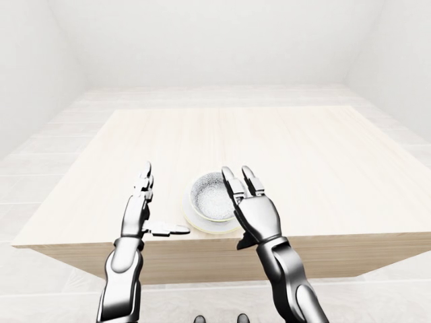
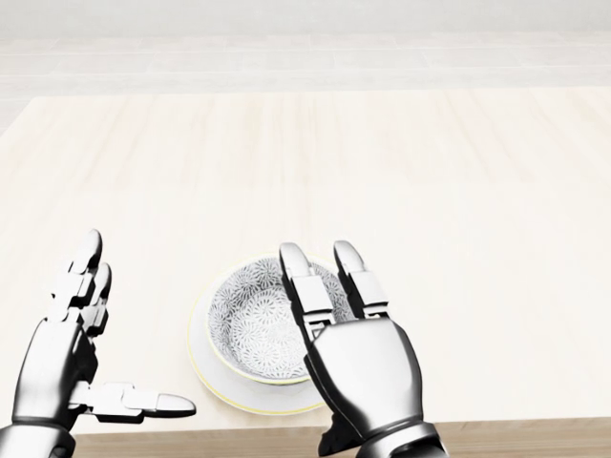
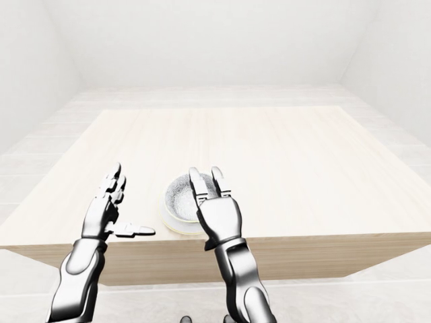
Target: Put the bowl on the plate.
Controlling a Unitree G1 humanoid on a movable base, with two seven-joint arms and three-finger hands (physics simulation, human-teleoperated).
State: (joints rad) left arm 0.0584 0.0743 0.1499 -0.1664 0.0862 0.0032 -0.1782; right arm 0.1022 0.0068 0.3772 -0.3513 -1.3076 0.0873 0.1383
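Surroundings: one pale wooden desk (image 2: 382, 172) stands on a light tiled floor (image 1: 40, 161) between plain white walls (image 1: 202, 40). The desk carries only two items. Nothing stands between those items and either robot hand.

Task items: one bowl (image 2: 250, 329), white with a grey floral pattern inside, sits upright on one plate (image 2: 212, 386). The plate is white with a thin yellowish rim. Both lie close to the bottom edge of the desk in the head view, a little left of centre. The plate's rim shows around the left and lower sides of the bowl.

Right robot hand (image 2: 363, 367): fully open, palm turned away from the camera, holding nothing. Its two visible fingers (image 2: 298, 281) point straight up the head view and overlap the right part of the bowl, hiding that stretch of rim. Whether they touch the bowl cannot be told.

Left robot hand (image 2: 57, 358): also spread wide, holding nothing, placed left of the plate above the desk's near edge. Its two long fingers point up the view. Its thumb (image 2: 143, 405) reaches out to the right and ends just beside the plate's lower-left rim. Contact there cannot be confirmed.

Count: one desk, one bowl, one plate, two robot hands.
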